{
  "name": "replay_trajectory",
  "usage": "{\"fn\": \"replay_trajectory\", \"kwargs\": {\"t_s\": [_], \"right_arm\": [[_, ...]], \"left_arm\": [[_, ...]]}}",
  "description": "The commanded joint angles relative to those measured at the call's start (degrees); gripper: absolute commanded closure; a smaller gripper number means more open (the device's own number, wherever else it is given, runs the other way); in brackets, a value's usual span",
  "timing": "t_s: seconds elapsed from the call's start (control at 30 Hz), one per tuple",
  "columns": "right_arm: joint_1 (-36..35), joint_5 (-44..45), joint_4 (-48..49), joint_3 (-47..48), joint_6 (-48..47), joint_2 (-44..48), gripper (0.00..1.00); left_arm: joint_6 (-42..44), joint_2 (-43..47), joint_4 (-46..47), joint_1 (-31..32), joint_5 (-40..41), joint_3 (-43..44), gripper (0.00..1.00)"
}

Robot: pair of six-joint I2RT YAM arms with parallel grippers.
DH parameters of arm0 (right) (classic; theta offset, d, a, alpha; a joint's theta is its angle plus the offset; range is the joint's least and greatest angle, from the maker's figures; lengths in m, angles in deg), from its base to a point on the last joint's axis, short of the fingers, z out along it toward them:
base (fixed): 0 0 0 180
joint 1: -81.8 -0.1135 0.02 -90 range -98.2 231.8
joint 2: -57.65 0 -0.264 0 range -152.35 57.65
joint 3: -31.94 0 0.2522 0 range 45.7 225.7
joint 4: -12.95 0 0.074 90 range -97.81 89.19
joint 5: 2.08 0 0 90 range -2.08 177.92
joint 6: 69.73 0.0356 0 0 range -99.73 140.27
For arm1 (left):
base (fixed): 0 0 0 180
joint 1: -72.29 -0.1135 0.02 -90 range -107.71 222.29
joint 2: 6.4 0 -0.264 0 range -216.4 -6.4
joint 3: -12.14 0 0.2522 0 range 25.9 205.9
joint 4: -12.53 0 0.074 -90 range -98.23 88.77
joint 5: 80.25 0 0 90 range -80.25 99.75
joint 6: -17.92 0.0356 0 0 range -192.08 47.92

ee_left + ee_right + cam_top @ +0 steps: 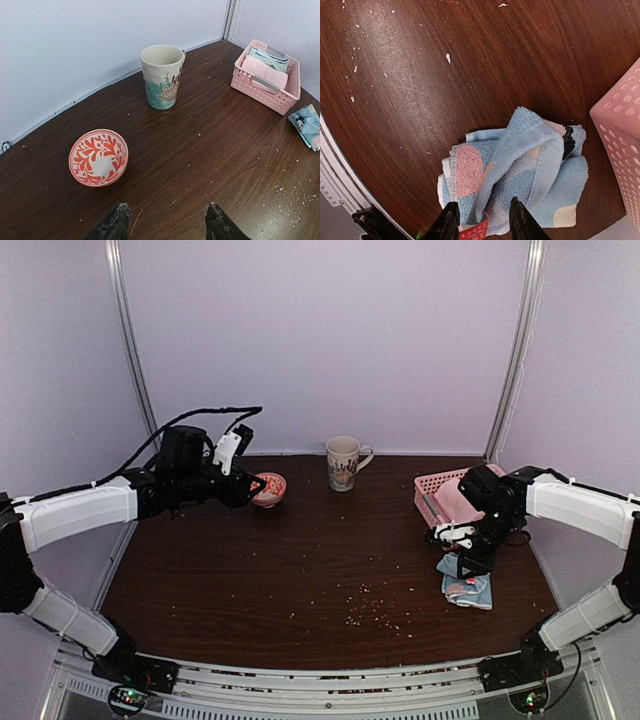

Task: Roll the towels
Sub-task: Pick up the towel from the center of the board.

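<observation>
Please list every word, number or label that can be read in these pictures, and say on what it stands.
No text can be read.
Red tag on the light blue towel: white print, too small to read.
Mug and bowl: only pictures and patterns, no words.

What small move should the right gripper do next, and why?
Probably close the right gripper on the light blue towel at its edge and lift it slightly. It straddles that edge by the red tag, jaws apart, and the towel lies crumpled on the table beside the pink basket, not yet spread for rolling.
</observation>
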Motion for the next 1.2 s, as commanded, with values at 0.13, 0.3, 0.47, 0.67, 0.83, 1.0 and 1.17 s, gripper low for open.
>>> {"fn": "replay_trajectory", "kwargs": {"t_s": [0.13, 0.3, 0.47, 0.67, 0.83, 1.0, 1.17], "right_arm": [[-2.6, 4.0, 2.2, -0.6, 1.6, -2.8, 0.65], [-4.3, 8.4, 4.4, -1.0, 4.4, -4.9, 0.75], [-8.0, 6.5, 4.1, 1.7, 5.2, -7.3, 0.99], [-21.4, -4.1, 1.7, 14.2, 4.9, -15.8, 1.00], [-26.6, -10.0, -8.2, 48.8, 2.1, -24.6, 1.00], [-23.0, -19.2, -5.7, 62.7, 2.4, -20.2, 1.00], [-16.9, -25.4, -0.1, 45.1, 5.3, -13.2, 1.00]], "left_arm": [[-0.9, 0.5, 1.1, 0.1, -1.5, -0.9, 0.46], [-0.8, 0.0, 1.1, 0.1, -1.6, -0.8, 0.46], [-0.5, 0.0, 0.6, 0.1, -0.5, -0.7, 0.46], [-1.3, 2.5, 0.7, 0.0, 10.6, -1.1, 0.46], [-2.8, 8.5, 3.9, -0.1, 16.3, -3.0, 0.44], [-1.8, 18.9, 9.0, -0.1, 15.8, -7.5, 0.43], [0.5, 20.5, 6.9, -0.1, 16.6, -8.7, 0.43]]}}
